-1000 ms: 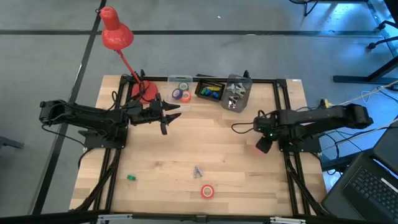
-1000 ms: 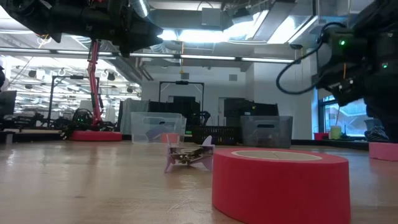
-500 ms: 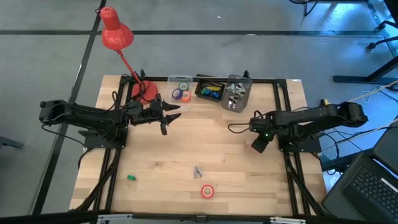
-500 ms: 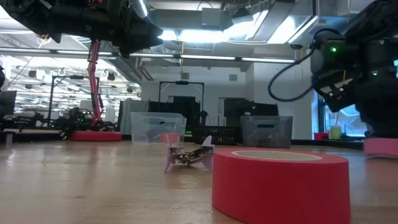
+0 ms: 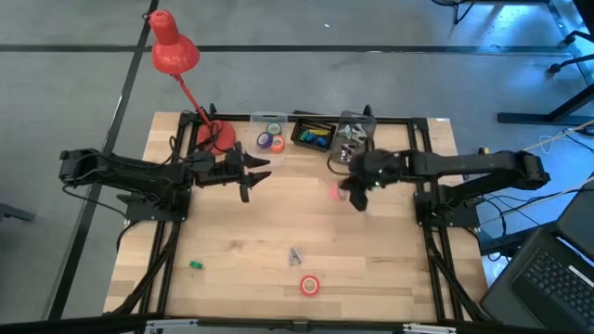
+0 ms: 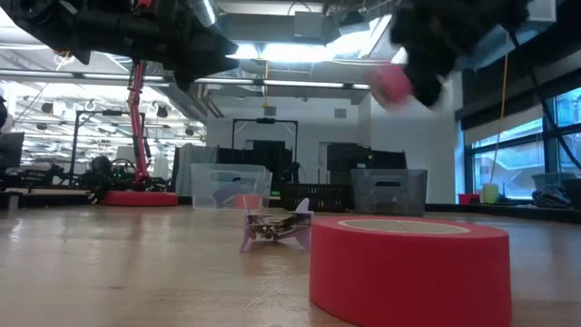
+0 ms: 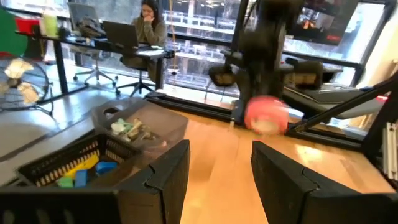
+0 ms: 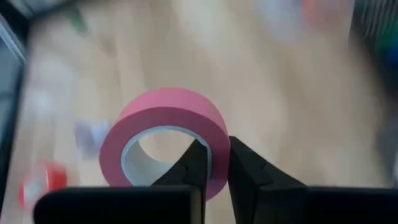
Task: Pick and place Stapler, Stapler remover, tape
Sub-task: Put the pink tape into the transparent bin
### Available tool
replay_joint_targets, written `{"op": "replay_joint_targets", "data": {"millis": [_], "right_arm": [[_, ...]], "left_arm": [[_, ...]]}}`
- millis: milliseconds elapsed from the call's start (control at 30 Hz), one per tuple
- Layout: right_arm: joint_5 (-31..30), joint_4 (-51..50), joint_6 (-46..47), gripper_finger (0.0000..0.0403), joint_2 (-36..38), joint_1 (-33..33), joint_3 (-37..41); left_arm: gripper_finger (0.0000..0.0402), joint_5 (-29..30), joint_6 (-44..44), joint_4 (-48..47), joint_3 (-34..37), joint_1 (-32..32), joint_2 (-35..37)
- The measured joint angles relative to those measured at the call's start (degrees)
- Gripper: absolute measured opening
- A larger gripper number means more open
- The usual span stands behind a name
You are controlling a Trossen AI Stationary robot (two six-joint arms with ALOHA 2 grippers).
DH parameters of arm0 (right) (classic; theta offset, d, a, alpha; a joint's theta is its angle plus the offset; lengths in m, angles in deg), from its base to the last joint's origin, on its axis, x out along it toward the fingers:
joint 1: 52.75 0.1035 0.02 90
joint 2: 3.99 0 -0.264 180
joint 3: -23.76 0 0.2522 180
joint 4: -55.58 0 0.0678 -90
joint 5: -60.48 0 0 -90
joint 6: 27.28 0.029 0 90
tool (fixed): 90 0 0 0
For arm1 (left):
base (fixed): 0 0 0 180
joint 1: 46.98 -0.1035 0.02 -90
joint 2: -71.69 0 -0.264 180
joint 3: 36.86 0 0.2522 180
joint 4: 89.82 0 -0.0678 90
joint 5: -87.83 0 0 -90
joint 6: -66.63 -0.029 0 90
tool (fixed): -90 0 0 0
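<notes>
A pink tape roll is held by my right gripper above the table's middle-right, near the grey bin; it also shows as the pink roll in the low view and the pink roll in the left wrist view. My left gripper hovers open over the far left part of the table, next to the clear box of small tape rolls. A red tape roll lies flat near the near edge. The stapler remover lies just beyond it. The small green block near left is most likely the stapler. My right gripper pinches the pink roll's wall, with one finger in the open centre and the other finger outside. The roll is lifted clear of the table and stands out beyond the fingertips.
A black basket with coloured bits and the grey bin stand along the far edge. A red desk lamp rises at the far left corner. A small green block lies near left. Bare wood spans the middle of the table.
My right gripper has carried the pink roll from the table's right side toward the left and the far edge, lifting it from table height to well clear of the surface. My left gripper has stayed put.
</notes>
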Motion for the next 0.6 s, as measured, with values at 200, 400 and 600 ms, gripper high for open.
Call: {"op": "replay_joint_targets", "data": {"millis": [200,400,600], "right_arm": [[-5.0,16.4,-11.7,0.0036,-3.0,0.0,-6.4],[-6.2,20.8,-17.4,0.0036,-8.9,-0.1,-12.3],[-5.7,15.6,-19.1,0.0036,-13.9,-0.1,-17.1]], "left_arm": [[0.0164,-5.7,-0.8,12.7,0.1,0.0,-6.7],[0.0164,-13.3,-1.5,22.3,-5.2,0.0,-17.0],[0.0164,-22.0,-4.5,20.8,-13.8,0.0,-24.3]]}}
